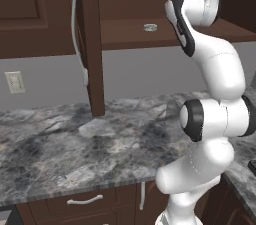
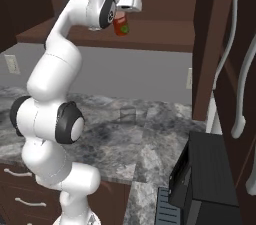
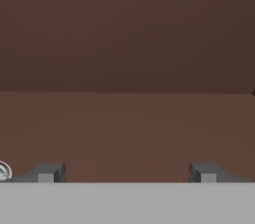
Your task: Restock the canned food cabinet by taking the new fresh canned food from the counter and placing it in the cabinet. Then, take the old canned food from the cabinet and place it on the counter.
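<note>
The red can (image 2: pixel 120 26) is seen set on the cabinet (image 2: pixel 150 39) shelf near its front edge, apparently just released, with the fingers (image 3: pixel 47 172) spread wide, while the silvery tin (image 1: pixel 150 27) waits mid-shelf.

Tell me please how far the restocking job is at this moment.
Roughly halfway. Looks done: the red can is up at the cabinet shelf, below the gripper, whose fingers stand wide apart with nothing between them. Whether the can rests fully on the shelf cannot be told. In hand: nothing. Left: the flat silvery tin sits on the shelf and has not yet gone to the counter.
</note>
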You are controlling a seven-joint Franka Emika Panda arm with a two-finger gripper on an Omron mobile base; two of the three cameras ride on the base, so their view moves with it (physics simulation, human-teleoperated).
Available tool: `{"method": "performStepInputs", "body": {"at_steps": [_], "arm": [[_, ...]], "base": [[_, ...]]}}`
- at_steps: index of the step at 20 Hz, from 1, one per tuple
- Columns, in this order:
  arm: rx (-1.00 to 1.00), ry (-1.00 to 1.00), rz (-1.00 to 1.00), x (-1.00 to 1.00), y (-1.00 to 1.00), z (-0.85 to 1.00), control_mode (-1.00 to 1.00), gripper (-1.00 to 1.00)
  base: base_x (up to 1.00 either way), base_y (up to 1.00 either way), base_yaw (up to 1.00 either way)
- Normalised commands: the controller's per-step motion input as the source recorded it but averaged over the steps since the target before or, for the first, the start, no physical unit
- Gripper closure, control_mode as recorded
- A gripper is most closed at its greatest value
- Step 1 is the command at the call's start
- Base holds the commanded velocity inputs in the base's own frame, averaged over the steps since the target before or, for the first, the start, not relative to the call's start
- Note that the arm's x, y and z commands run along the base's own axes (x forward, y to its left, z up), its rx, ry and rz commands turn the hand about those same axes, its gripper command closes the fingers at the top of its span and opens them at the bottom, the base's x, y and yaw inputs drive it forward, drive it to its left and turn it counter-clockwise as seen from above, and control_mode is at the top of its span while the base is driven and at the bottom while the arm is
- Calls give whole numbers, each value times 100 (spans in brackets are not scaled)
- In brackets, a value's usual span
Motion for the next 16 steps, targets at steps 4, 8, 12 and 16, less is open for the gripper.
{"method": "performStepInputs", "body": {"at_steps": [4, 8, 12, 16], "arm": [[-4, -7, 0, 34, 0, -10, -100, -100], [-3, -20, 0, -7, 0, 2, -100, -100], [0, -31, -3, -96, 0, 4, -100, -100], [0, -21, -9, -100, 6, 19, -100, -100]], "base": [[0, 0, 0], [0, 0, 0], [0, 0, 0], [0, 0, 0]]}}
